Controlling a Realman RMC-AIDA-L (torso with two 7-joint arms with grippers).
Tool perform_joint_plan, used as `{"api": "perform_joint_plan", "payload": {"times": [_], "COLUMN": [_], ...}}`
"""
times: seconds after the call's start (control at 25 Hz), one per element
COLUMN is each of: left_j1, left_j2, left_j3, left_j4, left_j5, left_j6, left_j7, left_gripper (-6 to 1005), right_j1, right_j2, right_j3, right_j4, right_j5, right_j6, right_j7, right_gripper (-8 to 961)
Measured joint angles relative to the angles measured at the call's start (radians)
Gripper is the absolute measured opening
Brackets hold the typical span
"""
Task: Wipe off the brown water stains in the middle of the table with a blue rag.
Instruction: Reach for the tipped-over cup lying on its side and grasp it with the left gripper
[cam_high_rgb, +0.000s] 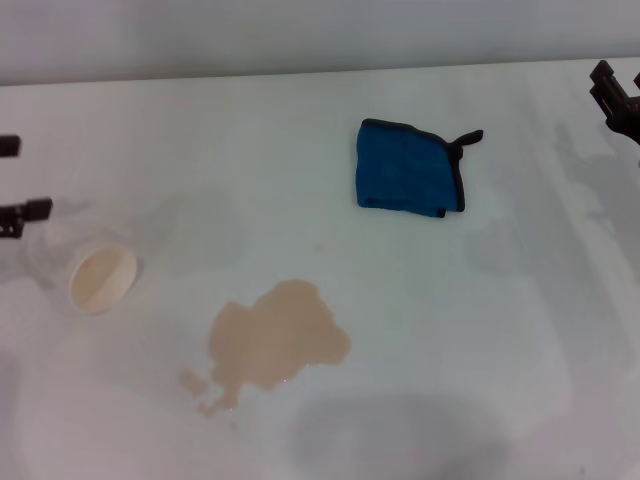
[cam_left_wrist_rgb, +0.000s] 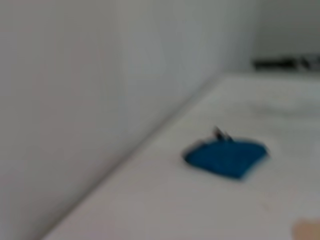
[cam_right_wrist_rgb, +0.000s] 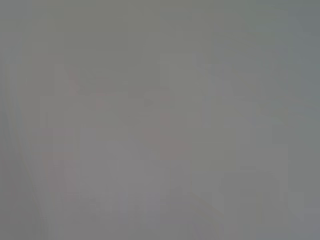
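Blue rag (cam_high_rgb: 410, 168) folded, flat on table (cam_high_rgb: 520, 330), far right of centre, black loop at far right corner. Brown water stains (cam_high_rgb: 270, 342) near middle, small splashes at left end, well apart from rag. Paper cup (cam_high_rgb: 102, 279) on its side left of stains. Left claw (cam_high_rgb: 20, 185) at left edge, fingers apart, empty. Right claw (cam_high_rgb: 618, 95) at far right edge, part open. Right wrist view blank grey.

A cream-white paper cup (cam_high_rgb: 102, 278) lies tipped on its side near the left edge of the bench, its open mouth facing the camera. Behind the bench's far edge runs a plain grey wall (cam_high_rgb: 300, 35).
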Motion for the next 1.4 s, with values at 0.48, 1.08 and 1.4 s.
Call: {"api": "perform_joint_plan", "payload": {"times": [0.48, 1.08, 1.4], "left_j1": [-0.268, -0.360, -0.381], "left_j2": [0.006, -0.051, -0.130], "left_j3": [0.002, 0.003, 0.002], "left_j4": [-0.151, -0.264, -0.295], "left_j5": [0.402, 0.546, 0.545], "left_j6": [0.028, -0.019, -0.124], "left_j7": [0.011, 0.276, 0.499], "left_gripper": [861, 862, 862], "right_j1": [0.004, 0.028, 0.029], "right_j2": [-0.006, -0.005, -0.001], "right_j3": [0.000, 0.154, 0.161], "right_j4": [0.000, -0.001, 0.000], "right_j5": [0.005, 0.012, 0.092], "right_j6": [0.004, 0.084, 0.132], "right_j7": [0.001, -0.010, -0.009], "right_gripper": [666, 665, 664]}}
